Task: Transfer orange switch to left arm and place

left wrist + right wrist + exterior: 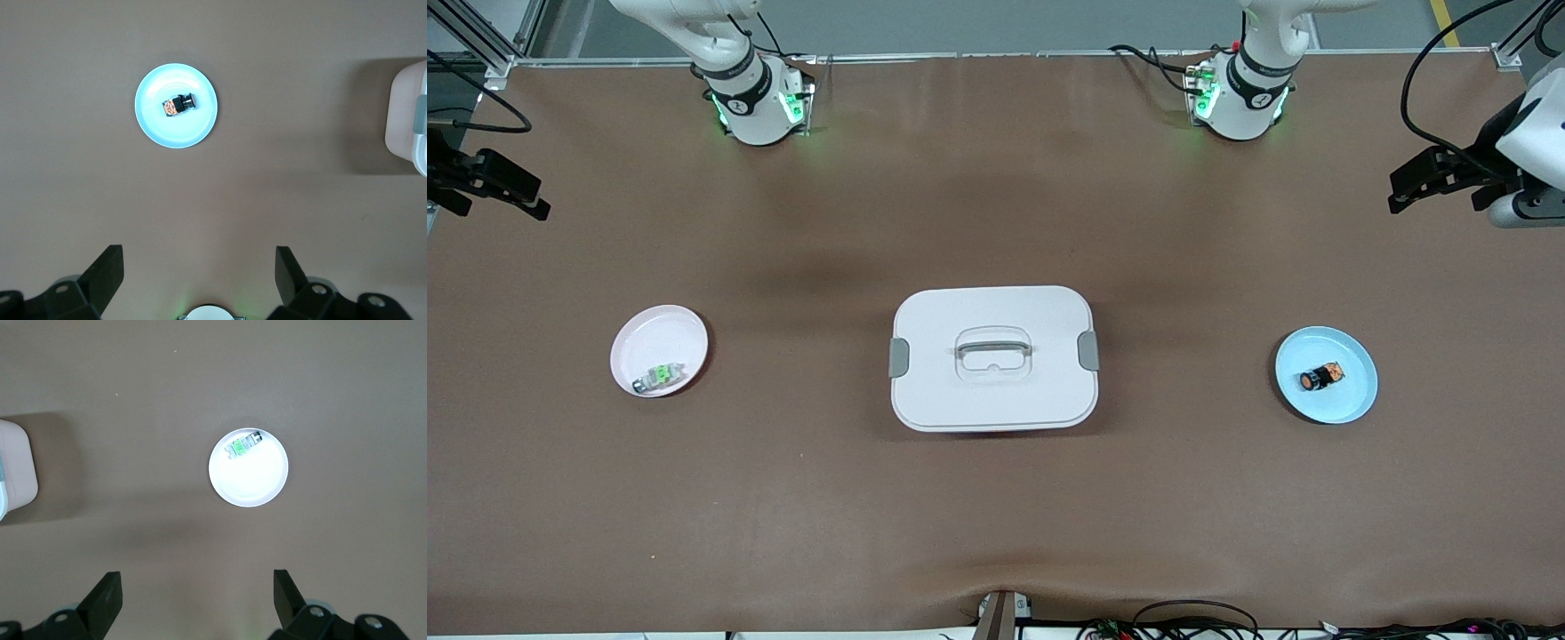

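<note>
The orange switch lies on its side on a light blue plate toward the left arm's end of the table. The white box with grey latches and a top handle stands at the table's middle. My left gripper hangs open and empty high over the table's edge at the left arm's end. My right gripper hangs open and empty high over the edge at the right arm's end.
A pink-white plate toward the right arm's end holds a small green switch. Brown cloth covers the table. Cables lie along the table edge nearest the front camera.
</note>
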Robot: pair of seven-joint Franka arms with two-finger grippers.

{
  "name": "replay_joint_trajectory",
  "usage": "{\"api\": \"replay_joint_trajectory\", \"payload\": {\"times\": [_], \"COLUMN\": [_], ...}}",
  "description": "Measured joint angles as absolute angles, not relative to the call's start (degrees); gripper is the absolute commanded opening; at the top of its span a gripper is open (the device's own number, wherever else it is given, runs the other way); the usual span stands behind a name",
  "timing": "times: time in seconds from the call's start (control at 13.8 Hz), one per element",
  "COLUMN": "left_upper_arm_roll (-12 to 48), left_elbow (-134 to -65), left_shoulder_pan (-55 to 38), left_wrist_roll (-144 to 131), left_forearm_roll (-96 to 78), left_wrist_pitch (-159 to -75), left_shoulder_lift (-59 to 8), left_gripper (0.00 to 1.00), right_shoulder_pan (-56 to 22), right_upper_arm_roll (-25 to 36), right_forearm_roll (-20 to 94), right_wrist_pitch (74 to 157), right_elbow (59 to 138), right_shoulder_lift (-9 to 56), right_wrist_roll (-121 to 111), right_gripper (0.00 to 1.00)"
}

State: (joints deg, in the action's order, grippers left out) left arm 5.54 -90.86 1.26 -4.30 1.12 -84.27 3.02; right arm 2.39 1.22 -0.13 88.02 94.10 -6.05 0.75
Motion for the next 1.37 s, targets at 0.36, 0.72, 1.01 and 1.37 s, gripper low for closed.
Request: {"api": "replay_joint_trajectory", "payload": {"times": [0.36, 0.72, 1.01, 1.37], "left_upper_arm_roll": [5.6, 5.58, 5.58, 5.58], "left_elbow": [-90.86, -90.86, -89.97, -89.9], "left_shoulder_pan": [1.55, 2.72, 2.92, 2.92], "left_wrist_roll": [-3.79, -0.18, -0.18, -0.18], "left_forearm_roll": [1.12, 1.12, 1.12, 1.12], "left_wrist_pitch": [-84.28, -83.69, -83.69, -83.69], "left_shoulder_lift": [3.02, 3.01, 3.01, 2.98], "left_gripper": [1.0, 1.0, 1.0, 1.0], "right_shoulder_pan": [2.39, 2.39, 2.39, 2.39], "right_upper_arm_roll": [1.19, 1.17, 1.17, 1.17], "right_forearm_roll": [-0.11, -0.11, -0.11, -0.11], "right_wrist_pitch": [88.02, 88.02, 88.02, 88.02], "right_elbow": [94.1, 94.1, 94.1, 94.1], "right_shoulder_lift": [-5.72, -5.43, -5.43, -5.43], "right_wrist_roll": [0.75, 0.75, 0.75, 0.75], "right_gripper": [1.0, 1.0, 1.0, 1.0]}}
